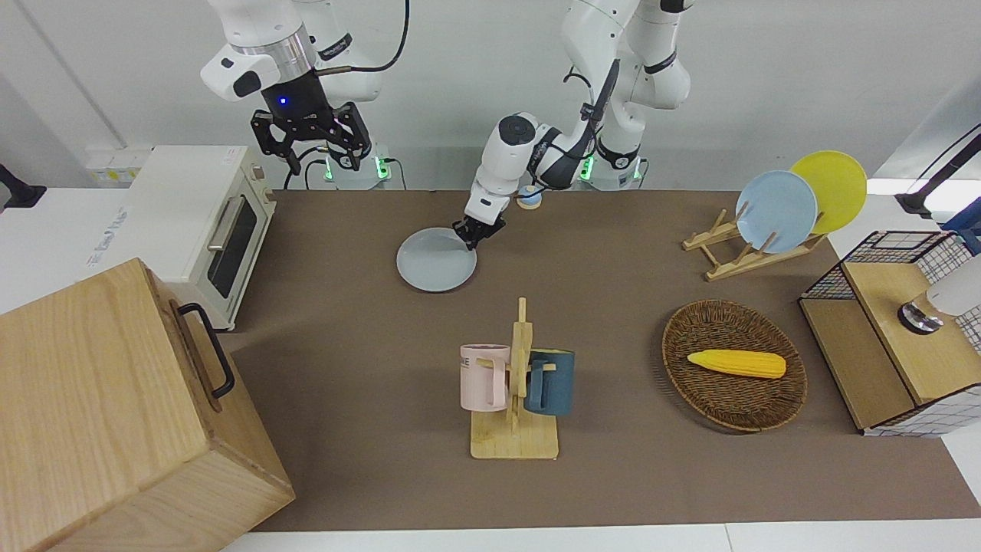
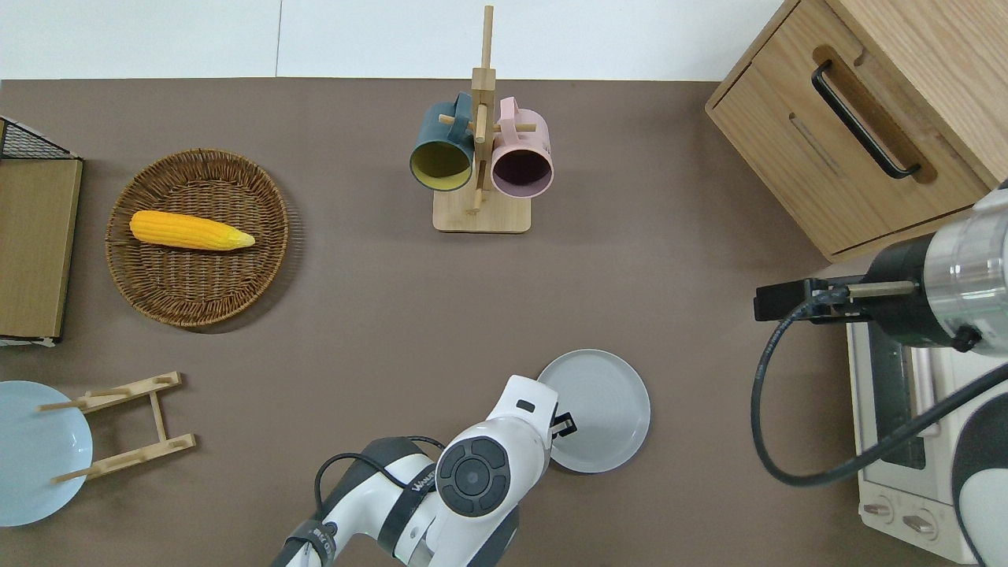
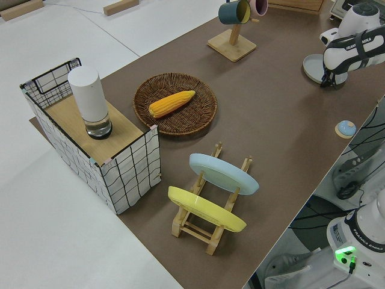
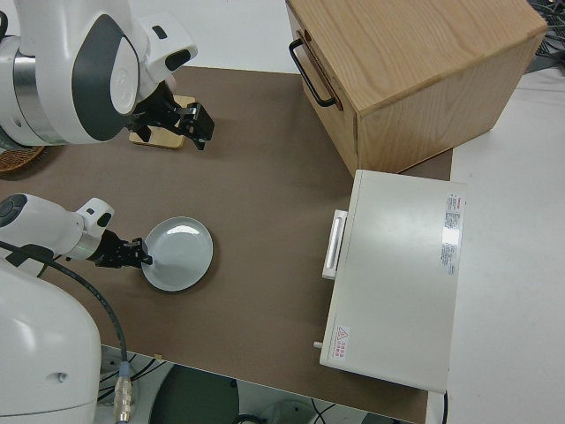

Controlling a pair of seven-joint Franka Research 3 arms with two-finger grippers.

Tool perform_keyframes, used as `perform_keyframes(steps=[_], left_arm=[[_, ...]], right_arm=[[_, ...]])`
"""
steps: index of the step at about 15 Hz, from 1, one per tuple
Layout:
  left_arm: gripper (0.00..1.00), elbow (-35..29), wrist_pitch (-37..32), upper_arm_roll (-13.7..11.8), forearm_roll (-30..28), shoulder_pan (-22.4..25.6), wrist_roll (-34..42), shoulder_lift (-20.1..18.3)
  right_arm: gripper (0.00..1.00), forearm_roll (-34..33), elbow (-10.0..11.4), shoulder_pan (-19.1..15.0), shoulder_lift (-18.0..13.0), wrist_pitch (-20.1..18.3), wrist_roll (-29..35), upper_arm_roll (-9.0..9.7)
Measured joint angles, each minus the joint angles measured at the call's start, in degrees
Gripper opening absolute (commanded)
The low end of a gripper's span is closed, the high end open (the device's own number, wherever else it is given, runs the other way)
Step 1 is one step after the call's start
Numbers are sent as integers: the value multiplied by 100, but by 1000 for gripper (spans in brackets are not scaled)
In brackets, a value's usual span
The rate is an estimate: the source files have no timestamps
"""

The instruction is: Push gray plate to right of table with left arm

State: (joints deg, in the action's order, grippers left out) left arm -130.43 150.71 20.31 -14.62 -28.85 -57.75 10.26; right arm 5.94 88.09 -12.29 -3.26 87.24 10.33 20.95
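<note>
Step in hand: the push is judged to be done, with the left gripper [image 2: 564, 423] low against the rim of the gray plate [image 2: 605, 409] on the side toward the left arm's end of the table [image 2: 378, 299].
Plate position: the gray plate is seen flat on the table, near the robots' edge and about midway along it, nearer to the robots than the mug rack [image 2: 481, 142]. A stretch of bare table is seen between it and the toaster oven [image 1: 201, 224] at the right arm's end.
Gripper state: the fingers are seen close together at the plate's rim in the right side view [image 4: 132, 253]; whether they are fully closed cannot be told. Nothing is seen held; the plate is only touched at its edge.
Next move: backing the left gripper away from the plate is called for, with the tips kept clear so that the rim is not caught.
Risk: the plate may be turned about the contact point and slip off line if it is pushed off centre.
Right arm: the right gripper [image 1: 310, 138] is parked, its fingers spread apart, with nothing held.
</note>
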Motion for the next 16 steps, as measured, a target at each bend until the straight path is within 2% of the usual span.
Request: perform_keyframes(steps=[3, 5, 7, 11, 16], left_arm=[[993, 113, -87, -51, 68, 1, 4, 34], [993, 357, -782, -102, 441, 174, 235, -62], [993, 561, -1676, -129, 467, 602, 1121, -390], [993, 589, -2842, -171, 468, 1574, 2486, -1173], [993, 586, -3191, -181, 505, 2777, 3775, -1517]], right_arm=[[996, 0, 0, 0, 0, 0, 0, 0], [996, 0, 0, 0, 0, 0, 0, 0], [996, 0, 0, 0, 0, 0, 0, 0], [996, 0, 0, 0, 0, 0, 0, 0], [996, 0, 0, 0, 0, 0, 0, 0]])
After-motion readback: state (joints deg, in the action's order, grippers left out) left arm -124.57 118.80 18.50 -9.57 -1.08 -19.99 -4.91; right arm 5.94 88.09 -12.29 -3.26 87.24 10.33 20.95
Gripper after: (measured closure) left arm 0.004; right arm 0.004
